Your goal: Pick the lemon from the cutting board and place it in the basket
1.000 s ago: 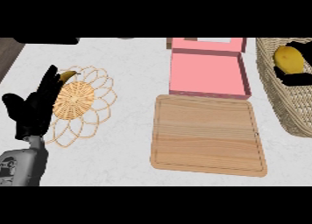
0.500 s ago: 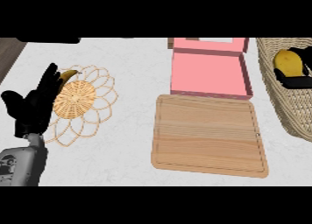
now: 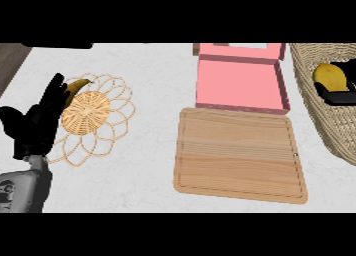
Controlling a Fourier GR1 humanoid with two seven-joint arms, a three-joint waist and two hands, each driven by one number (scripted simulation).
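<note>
The right hand (image 3: 342,91) is holding the lemon (image 3: 328,76), fingers curled under it inside the basket (image 3: 323,131); it should be spreading them gently before lifting away.

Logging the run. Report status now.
Right hand shut on yellow lemon, inside woven wicker basket. Left hand open, resting at left. Nothing obstructing.
</note>
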